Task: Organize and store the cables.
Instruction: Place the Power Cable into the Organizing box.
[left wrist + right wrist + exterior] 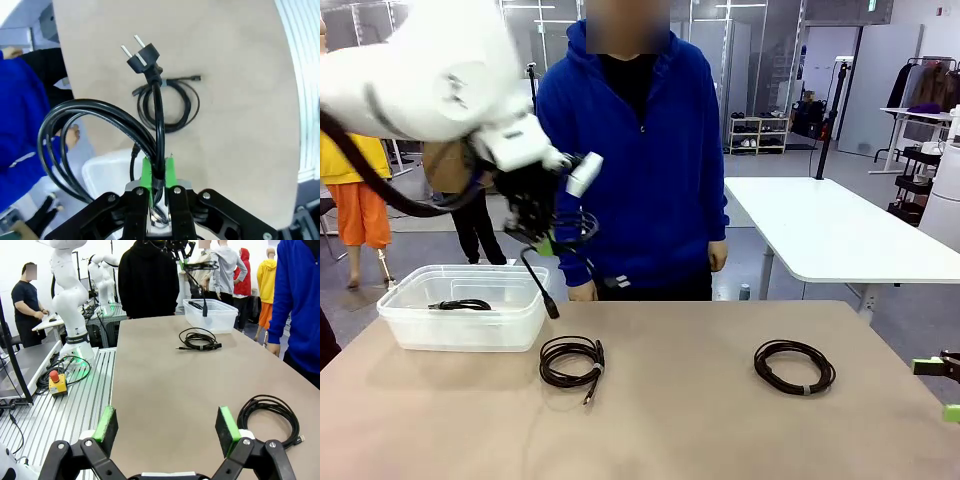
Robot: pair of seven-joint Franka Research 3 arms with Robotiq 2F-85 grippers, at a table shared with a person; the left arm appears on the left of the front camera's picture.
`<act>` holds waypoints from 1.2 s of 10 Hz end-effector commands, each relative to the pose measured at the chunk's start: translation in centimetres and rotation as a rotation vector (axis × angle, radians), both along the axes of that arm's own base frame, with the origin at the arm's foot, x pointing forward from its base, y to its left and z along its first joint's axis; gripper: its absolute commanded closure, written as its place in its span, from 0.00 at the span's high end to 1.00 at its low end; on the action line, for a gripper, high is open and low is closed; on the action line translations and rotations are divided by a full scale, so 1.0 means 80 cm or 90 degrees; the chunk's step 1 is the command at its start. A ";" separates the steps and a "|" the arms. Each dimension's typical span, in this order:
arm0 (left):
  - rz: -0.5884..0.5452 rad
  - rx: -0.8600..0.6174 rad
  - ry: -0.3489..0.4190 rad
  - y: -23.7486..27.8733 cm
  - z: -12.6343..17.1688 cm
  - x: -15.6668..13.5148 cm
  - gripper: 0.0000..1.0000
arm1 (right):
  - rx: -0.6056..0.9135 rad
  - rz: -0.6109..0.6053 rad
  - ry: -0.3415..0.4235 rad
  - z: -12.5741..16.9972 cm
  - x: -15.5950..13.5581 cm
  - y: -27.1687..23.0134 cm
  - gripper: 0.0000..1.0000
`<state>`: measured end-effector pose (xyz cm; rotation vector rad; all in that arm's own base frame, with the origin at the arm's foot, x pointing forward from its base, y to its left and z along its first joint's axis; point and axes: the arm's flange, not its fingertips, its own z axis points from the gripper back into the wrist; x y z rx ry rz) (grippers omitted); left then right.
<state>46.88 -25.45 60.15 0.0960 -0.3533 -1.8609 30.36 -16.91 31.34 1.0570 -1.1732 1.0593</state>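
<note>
Front view: four cables [572,362], one bin [460,332].

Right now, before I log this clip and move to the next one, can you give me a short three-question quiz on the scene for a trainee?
1. True or false: the left gripper is shut on the lifted cable, holding it in the air.
2. How many cable coils lie on the bare table? A one; B two; C four.
3. What lies inside the clear bin?

Key
1. True.
2. B: the middle coil and the right-hand coil.
3. One coiled cable, the stored coil.
</note>
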 end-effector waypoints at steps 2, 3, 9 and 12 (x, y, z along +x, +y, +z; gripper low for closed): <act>0.002 -0.067 -0.032 0.103 0.011 -0.013 0.11 | 0.007 -0.008 0.014 0.004 0.002 0.001 1.00; 0.010 -0.061 -0.040 0.131 0.020 -0.019 0.11 | 0.007 -0.008 0.014 0.004 0.002 0.001 1.00; 0.057 -0.065 -0.039 0.166 0.032 -0.013 0.11 | 0.007 -0.008 0.014 0.004 0.002 0.001 1.00; 0.060 -0.076 -0.038 0.165 0.027 -0.014 0.11 | 0.007 -0.008 0.014 0.004 0.002 0.001 1.00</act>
